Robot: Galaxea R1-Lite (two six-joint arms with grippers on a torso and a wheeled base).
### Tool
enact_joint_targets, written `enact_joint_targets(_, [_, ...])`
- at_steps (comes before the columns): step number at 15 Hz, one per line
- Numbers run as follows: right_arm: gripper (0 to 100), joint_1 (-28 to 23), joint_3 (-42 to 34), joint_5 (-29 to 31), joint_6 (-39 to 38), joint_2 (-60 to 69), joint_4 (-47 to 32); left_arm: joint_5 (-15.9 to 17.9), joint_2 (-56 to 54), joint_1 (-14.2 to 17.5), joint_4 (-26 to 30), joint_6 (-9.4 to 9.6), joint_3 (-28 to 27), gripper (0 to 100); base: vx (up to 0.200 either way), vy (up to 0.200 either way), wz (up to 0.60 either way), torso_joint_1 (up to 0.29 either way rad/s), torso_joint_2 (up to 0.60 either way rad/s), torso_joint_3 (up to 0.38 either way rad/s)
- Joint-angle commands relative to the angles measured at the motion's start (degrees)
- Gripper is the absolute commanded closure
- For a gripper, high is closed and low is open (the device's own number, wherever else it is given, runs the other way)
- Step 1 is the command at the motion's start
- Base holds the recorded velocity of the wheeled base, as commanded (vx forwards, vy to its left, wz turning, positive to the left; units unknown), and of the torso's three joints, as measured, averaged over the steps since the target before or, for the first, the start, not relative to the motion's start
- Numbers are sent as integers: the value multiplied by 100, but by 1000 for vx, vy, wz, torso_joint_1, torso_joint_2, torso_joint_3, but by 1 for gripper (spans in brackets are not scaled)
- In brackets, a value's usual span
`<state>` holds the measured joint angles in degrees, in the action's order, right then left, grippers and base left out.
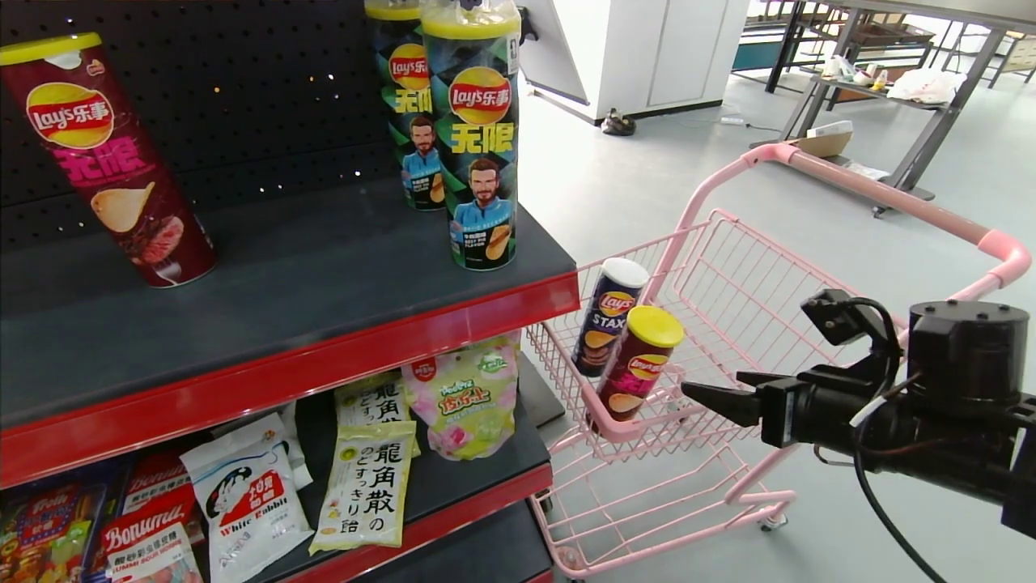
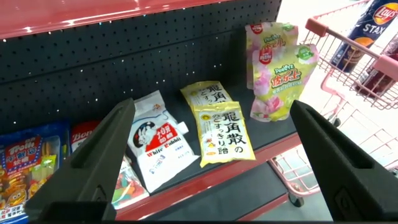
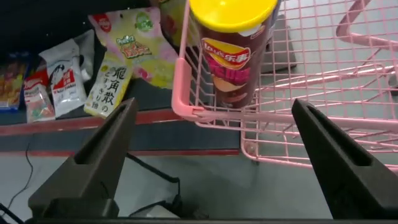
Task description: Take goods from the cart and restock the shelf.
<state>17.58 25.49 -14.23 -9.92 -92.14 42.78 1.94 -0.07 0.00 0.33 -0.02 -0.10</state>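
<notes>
Right tool (image 3: 212, 104) open, facing the maroon chip can (image 3: 233, 56) tilted in the cart (image 3: 273, 118) corner; likely light, slick, crushable tube, so pinch mid-body below the lid, moderate force.

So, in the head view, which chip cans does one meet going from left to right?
Dark red can on the shelf, rear green can, front green can, blue can in the cart, yellow-lidded can.

You have open top shelf (image 1: 324, 267) between the left red can (image 1: 113, 162) and right green cans (image 1: 477, 138). In the cart (image 1: 890, 197), the wire wall screens the lower half of the maroon can (image 3: 231, 62).
</notes>
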Motion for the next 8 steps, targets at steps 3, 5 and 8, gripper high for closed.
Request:
enact_joint_targets(3, [0, 105, 360, 16, -10, -797, 3, 0, 7, 0, 2, 2, 1, 0, 0, 0, 0, 0, 0, 0])
enact_joint_targets(5, [0, 123, 589, 25, -1, -1061, 3, 0, 7, 0, 2, -6, 1, 0, 0, 0, 0, 0, 0, 0])
enact_joint_targets(8, [0, 123, 844, 43, 26, -1412, 11, 0, 7, 0, 2, -6, 1, 0, 0, 0, 0, 0, 0, 0])
